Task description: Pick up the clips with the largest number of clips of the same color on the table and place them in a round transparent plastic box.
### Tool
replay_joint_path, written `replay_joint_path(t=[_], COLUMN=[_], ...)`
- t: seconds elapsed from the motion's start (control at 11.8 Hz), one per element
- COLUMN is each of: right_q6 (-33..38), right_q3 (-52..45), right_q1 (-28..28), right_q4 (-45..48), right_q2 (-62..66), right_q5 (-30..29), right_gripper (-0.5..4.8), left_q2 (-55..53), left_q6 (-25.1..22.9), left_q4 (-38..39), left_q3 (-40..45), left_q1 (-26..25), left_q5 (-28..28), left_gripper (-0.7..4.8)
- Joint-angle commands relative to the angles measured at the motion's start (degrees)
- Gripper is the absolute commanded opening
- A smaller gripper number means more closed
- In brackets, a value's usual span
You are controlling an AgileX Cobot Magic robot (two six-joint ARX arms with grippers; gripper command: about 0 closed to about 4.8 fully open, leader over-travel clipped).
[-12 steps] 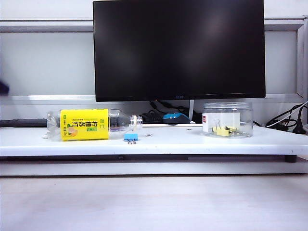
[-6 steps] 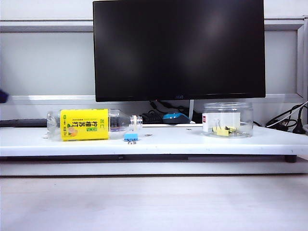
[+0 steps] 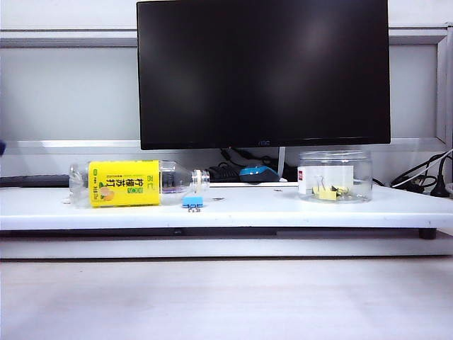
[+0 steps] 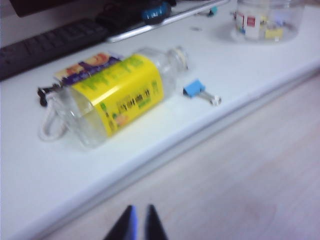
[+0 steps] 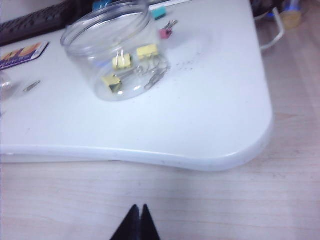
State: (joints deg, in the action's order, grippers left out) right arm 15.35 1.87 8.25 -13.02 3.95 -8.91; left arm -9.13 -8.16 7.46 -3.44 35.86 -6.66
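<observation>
Evidently the yellow clips point(image 5: 121, 61) lie inside the jar point(image 5: 87, 30), so both empty, closed claws, left claw point(image 4: 139, 222) and right claw point(image 5: 138, 220), should hold clear near the table point(image 5: 210, 115) edge.

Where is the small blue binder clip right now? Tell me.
In the exterior view the small blue binder clip lies on the white shelf, left of centre, just in front of the mouth of the toppled clear bottle with yellow label.

A black monitor point(image 3: 262, 73) (switched off) stands behind a white raised shelf point(image 3: 226, 210) on a pale wooden desk point(image 3: 226, 297).
</observation>
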Motion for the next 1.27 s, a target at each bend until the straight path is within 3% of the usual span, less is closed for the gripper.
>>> replay_joint_path(t=[0.08, 0.17, 0.34, 0.85, 1.27], right_q6=[-2.91, -6.60, -6.84, -6.84, -7.93], right_q3=[0.17, 0.17, 0.17, 0.20, 0.24], right_q1=[0.07, 0.04, 0.04, 0.00, 0.00], right_q4=[-0.52, -1.64, -1.60, -1.90, -1.57], right_q2=[0.04, 0.07, 0.07, 0.09, 5.57], right_q5=[-0.20, 0.48, 1.55, 3.08, 4.31], right_gripper=[-0.01, -0.02, -0.02, -0.02, -0.01], left_q2=[-0.09, -0.11, -0.07, -0.09, -0.09], left_q6=[1.60, 2.62, 4.07, 9.20, 10.56], left_q4=[-0.39, 1.25, -1.20, 2.27, 2.25], left_q3=[2.99, 3.19, 3.19, 3.19, 3.19], left_q1=[0.00, 0.00, 0.00, 0.00, 0.00], left_q5=[0.00, -0.17, -0.24, -0.22, -0.22], left_gripper=[0.14, 0.13, 0.13, 0.14, 0.14])
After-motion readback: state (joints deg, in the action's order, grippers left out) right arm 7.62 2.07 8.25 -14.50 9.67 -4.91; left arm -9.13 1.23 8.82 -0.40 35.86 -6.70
